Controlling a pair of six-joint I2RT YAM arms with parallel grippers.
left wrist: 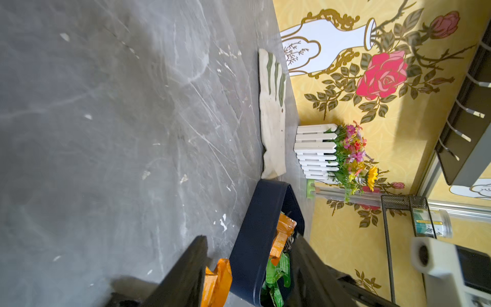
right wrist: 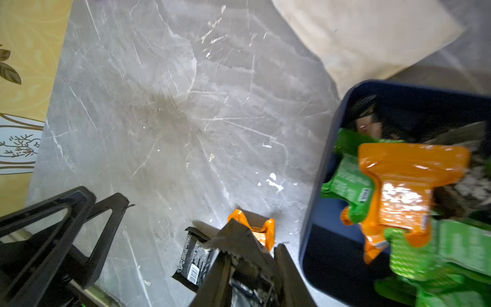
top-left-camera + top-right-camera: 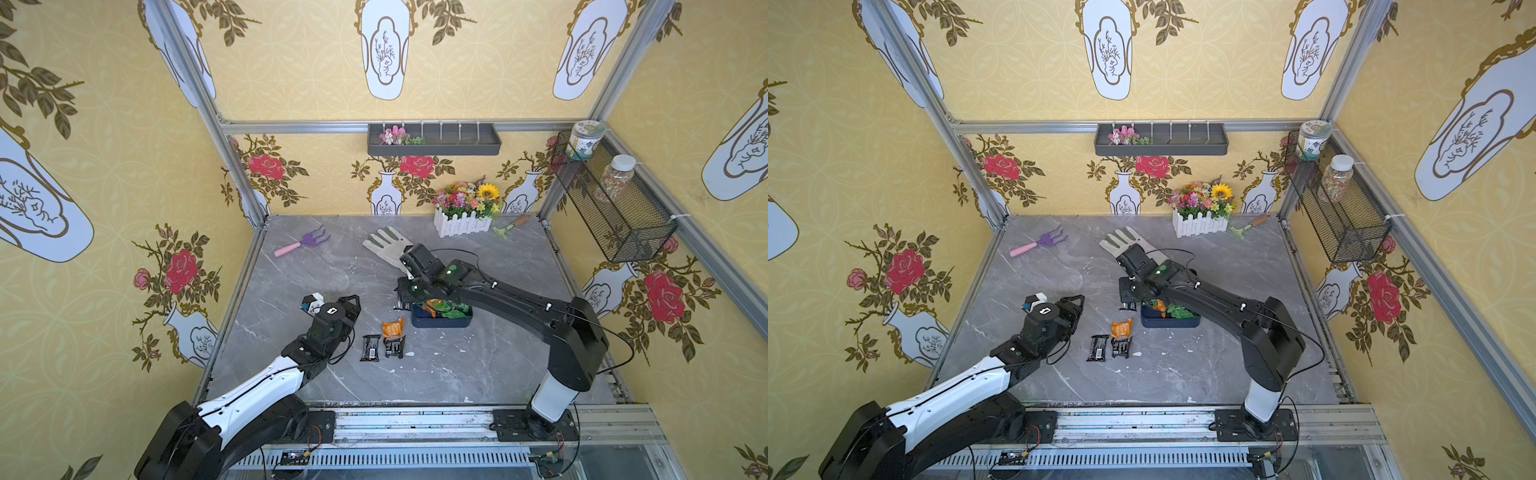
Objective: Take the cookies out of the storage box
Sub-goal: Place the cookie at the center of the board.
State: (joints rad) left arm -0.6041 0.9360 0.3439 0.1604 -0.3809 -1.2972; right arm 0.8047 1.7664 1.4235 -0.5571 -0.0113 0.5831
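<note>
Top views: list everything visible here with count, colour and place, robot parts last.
table: one, grey marble.
storage box: one, navy, right of the table's centre.
cookies in the box: several, orange, green and black; count unclear.
loose cookies: three, one orange, two black, left of the box.
glove: one, cream with green stripes, behind the box.
hand rake: one, purple, pink handle, back left.
flower planter: one, white fence, back wall.
small tool: one, green, wooden handle, beside the planter.
wall shelf: one, grey, holding pink flowers.
mesh basket: one, black, right wall, holding two jars.
left gripper: open, empty, left of the loose cookies.
right gripper: shut on a black packet beside the box.
</note>
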